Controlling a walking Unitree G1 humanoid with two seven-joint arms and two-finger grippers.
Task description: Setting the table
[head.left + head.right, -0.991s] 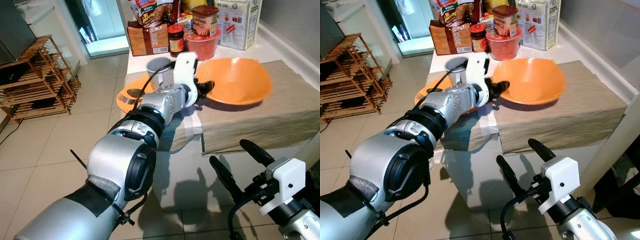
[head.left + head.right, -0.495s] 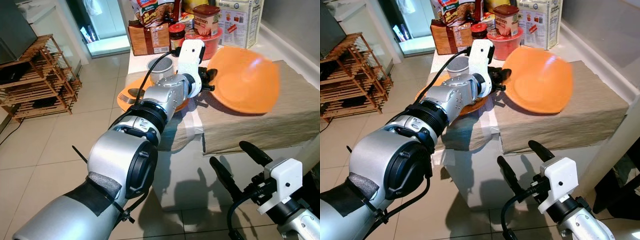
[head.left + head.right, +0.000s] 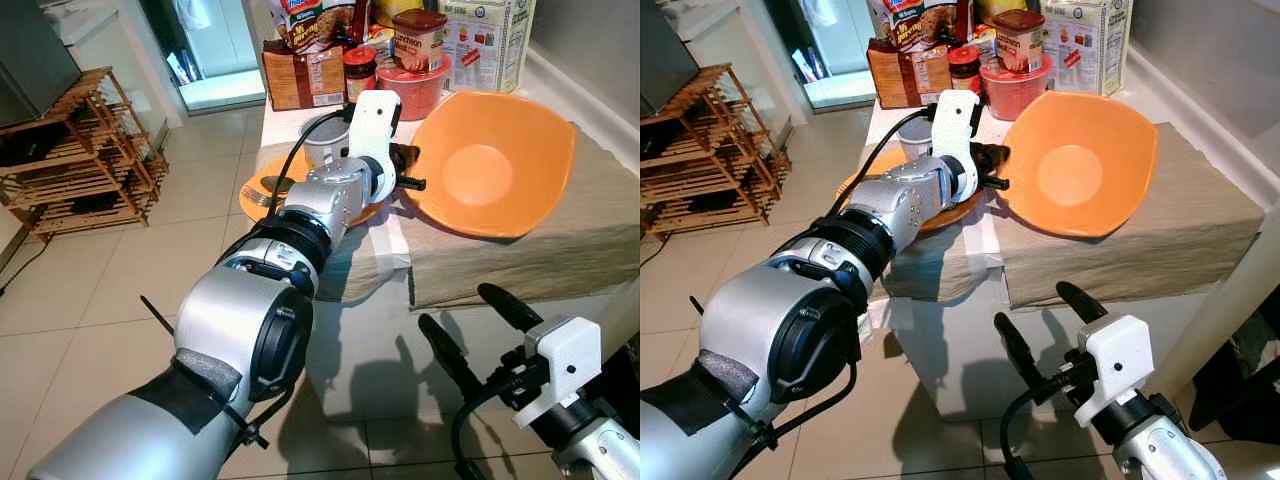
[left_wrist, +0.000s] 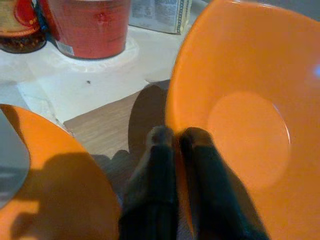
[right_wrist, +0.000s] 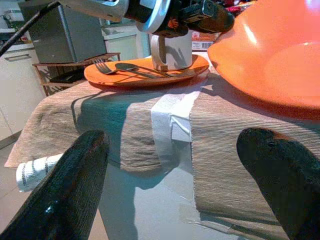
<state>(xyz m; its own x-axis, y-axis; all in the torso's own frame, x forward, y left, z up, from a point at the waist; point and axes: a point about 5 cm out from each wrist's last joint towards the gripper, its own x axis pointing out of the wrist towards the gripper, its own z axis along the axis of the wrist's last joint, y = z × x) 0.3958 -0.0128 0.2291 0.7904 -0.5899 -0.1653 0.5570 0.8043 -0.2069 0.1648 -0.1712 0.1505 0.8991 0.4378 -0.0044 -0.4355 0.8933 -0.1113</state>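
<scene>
orange bowl (image 3: 497,163) tilted on cloth-covered surface (image 3: 560,245), rim pinched | left hand (image 4: 176,142) clamped on bowl's left rim | orange plate (image 3: 262,182) with fork (image 5: 104,68) just beside | right hand (image 5: 175,187) spread apart, low before surface

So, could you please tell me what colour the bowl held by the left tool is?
The bowl is orange; it shows best in the right eye view.

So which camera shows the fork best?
The right wrist view: the fork lies side-on beside a spoon on the orange plate, prongs clear. In the left eye view the fork is small and partly behind the left arm.
</scene>
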